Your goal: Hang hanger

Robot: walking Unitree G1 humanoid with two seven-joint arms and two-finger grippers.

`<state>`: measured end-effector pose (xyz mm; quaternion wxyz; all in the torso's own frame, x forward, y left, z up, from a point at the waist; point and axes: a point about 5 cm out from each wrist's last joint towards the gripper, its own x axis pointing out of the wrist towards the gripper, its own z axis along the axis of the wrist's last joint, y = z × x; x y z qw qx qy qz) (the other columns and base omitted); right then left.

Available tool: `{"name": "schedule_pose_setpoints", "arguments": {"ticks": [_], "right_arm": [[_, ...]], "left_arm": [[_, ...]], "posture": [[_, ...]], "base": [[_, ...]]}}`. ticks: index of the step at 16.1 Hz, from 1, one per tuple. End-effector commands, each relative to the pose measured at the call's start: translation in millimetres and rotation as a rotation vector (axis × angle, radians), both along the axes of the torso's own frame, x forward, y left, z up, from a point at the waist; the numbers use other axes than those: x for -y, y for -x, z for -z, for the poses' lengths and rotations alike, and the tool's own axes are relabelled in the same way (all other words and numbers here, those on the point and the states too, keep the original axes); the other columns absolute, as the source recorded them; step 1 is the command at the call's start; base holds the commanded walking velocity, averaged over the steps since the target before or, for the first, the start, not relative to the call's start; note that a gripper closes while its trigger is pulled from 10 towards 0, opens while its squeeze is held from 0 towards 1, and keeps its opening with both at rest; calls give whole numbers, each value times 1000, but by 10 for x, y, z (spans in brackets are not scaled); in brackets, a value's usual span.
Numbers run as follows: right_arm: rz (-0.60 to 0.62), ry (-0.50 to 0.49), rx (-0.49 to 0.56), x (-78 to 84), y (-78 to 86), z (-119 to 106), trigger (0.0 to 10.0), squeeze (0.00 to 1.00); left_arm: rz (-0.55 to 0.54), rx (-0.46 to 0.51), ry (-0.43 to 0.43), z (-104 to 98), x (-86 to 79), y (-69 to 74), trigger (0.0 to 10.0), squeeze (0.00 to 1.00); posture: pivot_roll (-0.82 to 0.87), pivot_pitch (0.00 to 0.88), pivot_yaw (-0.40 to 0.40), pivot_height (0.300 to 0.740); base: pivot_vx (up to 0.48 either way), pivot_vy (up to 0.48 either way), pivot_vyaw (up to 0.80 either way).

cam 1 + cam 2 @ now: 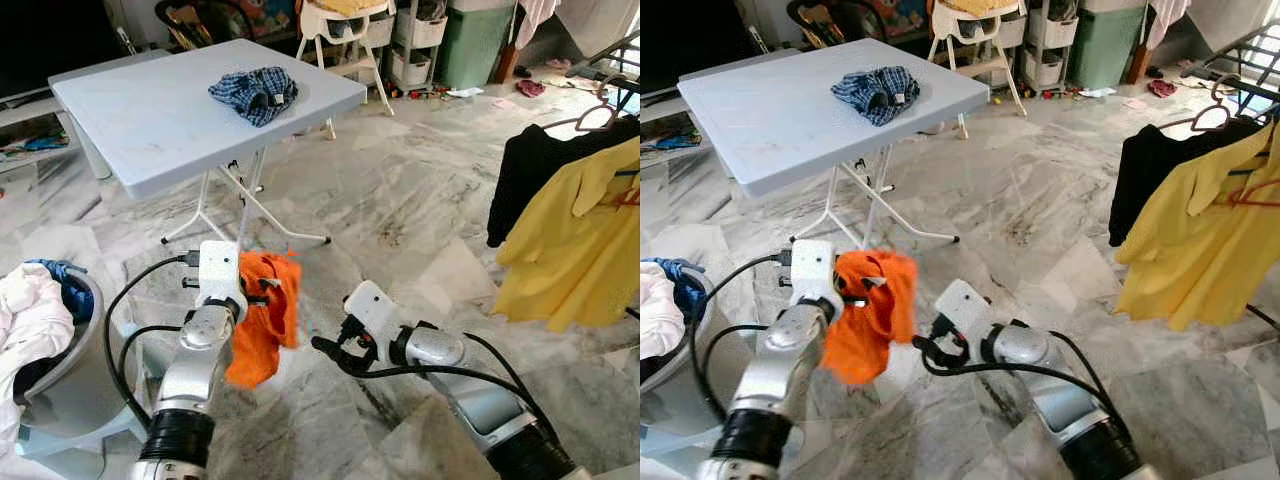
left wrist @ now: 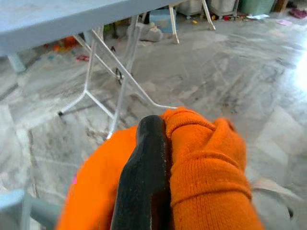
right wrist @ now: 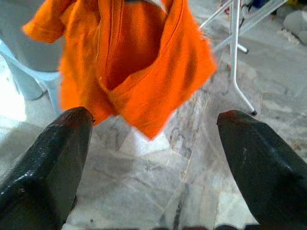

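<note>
The left gripper (image 1: 268, 291) was clamped on a small bright orange knitted garment (image 1: 262, 322), which hung limp from its black fingers (image 2: 146, 177) above the grey marble floor (image 1: 420, 200); a pale hanger part seemed to poke from the cloth, but this could not be confirmed. The right gripper (image 3: 153, 158) was held just beside the garment, its two fingers spread wide and empty, pointed at the orange cloth. Behind stood a light blue folding table (image 1: 150, 110) with a crumpled blue checked cloth (image 1: 255, 93) on top. To the robot's right, a yellow shirt (image 1: 575, 245) and a black garment (image 1: 530, 170) hung on hangers from a drying rack. A grey laundry basket (image 1: 70, 385) with white clothes sat at the robot's left.
</note>
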<state>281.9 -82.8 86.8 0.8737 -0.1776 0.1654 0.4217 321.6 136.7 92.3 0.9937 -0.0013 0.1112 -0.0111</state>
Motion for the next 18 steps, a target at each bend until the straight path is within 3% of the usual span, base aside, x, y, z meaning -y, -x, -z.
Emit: {"name": "schedule_pose_setpoints", "arguments": {"ticks": [1, 2, 3, 4, 5, 8, 14, 18], "right_arm": [[3, -11, 28, -31, 15, -30, 10000, 851], [8, -11, 29, -41, 22, -17, 10000, 557], [8, -19, 21, -83, 65, 16, 10000, 63], [7, -23, 20, -95, 79, 25, 10000, 63], [5, -23, 12, -116, 105, 53, 10000, 0], [8, -32, -2, -188, 139, 103, 10000, 0], [172, -5, 39, -280, -33, 164, 10000, 0], [243, -70, 27, -432, -118, 186, 10000, 0]], "left_arm": [[-9, 10, 23, -76, 29, -47, 0, 0], [-10, 8, 26, -89, 51, -52, 0, 0], [-14, 9, 57, -146, 109, -74, 0, 0], [-15, 9, 68, -163, 123, -77, 0, 0], [-22, 7, 100, -208, 142, -88, 0, 0], [-43, 18, 169, -352, 188, -129, 0, 0], [-37, 15, 245, -548, 331, -162, 0, 0], [-26, 17, 260, -617, 358, -152, 0, 0]], "posture": [[-71, 0, 70, 740], [-71, 0, 71, 740], [-70, 0, 75, 740], [-70, 0, 74, 740], [-67, 0, 78, 740], [-63, 0, 83, 740], [-60, 0, 92, 740], [-51, 0, 92, 740]], "base": [[0, 0, 0], [0, 0, 0], [0, 0, 0], [0, 0, 0], [0, 0, 0], [0, 0, 0], [0, 0, 0], [0, 0, 0]]}}
